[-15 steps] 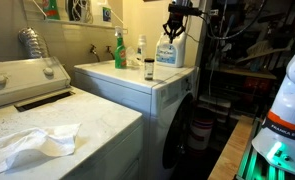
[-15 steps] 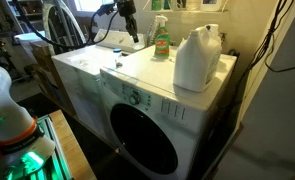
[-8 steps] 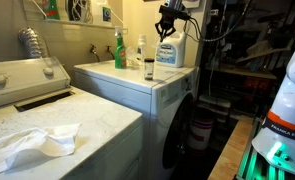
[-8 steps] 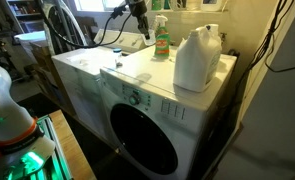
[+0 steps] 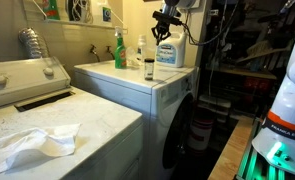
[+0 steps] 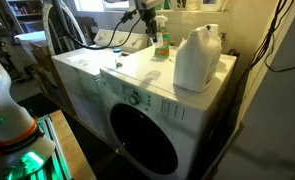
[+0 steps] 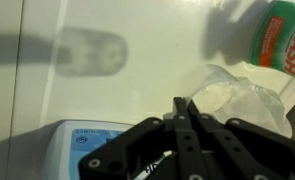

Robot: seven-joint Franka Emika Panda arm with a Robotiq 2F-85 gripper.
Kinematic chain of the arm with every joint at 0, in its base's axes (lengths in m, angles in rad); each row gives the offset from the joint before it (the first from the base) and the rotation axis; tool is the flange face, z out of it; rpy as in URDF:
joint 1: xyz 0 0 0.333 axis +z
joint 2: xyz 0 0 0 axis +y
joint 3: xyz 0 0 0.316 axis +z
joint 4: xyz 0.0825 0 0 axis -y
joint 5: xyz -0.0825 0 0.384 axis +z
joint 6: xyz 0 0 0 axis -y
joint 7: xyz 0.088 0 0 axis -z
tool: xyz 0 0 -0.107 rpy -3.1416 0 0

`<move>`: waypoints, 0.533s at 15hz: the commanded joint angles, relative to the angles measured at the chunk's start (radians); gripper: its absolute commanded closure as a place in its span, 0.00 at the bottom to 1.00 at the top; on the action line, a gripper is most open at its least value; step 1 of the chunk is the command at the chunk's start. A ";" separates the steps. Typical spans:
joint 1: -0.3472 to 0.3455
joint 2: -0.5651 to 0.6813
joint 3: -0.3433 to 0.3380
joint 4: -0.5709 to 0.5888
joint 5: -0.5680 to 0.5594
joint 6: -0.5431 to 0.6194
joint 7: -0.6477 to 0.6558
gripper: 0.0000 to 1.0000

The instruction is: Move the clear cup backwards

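The clear cup [image 5: 148, 69] is small and see-through. It is held above the white dryer top [image 5: 127, 78], near the bottles. In the wrist view it is in sight. My gripper [image 5: 167, 28] hangs well above the dryer top, beside the white jug and holding the cup. It also shows in the exterior view from the dryer's front [image 6: 145, 22]. In the wrist view its fingers [image 7: 183, 106] are closed on the rim of the cup.
A big white jug with a blue label [image 5: 167, 50] [image 6: 195, 60], a taller clear bottle with a white top [image 5: 140, 52] and a green spray bottle [image 5: 118, 50] [image 6: 162, 42] stand close to the cup. A washer [image 5: 47, 110] with a white cloth [image 5: 32, 143] stands beside the dryer.
My shut gripper has come down a little and shifted sideways beside the bottles and jug. The cup has moved with it, and the other things have not moved.
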 commanded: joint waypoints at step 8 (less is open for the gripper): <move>0.031 0.105 -0.042 0.124 -0.082 -0.157 0.142 0.99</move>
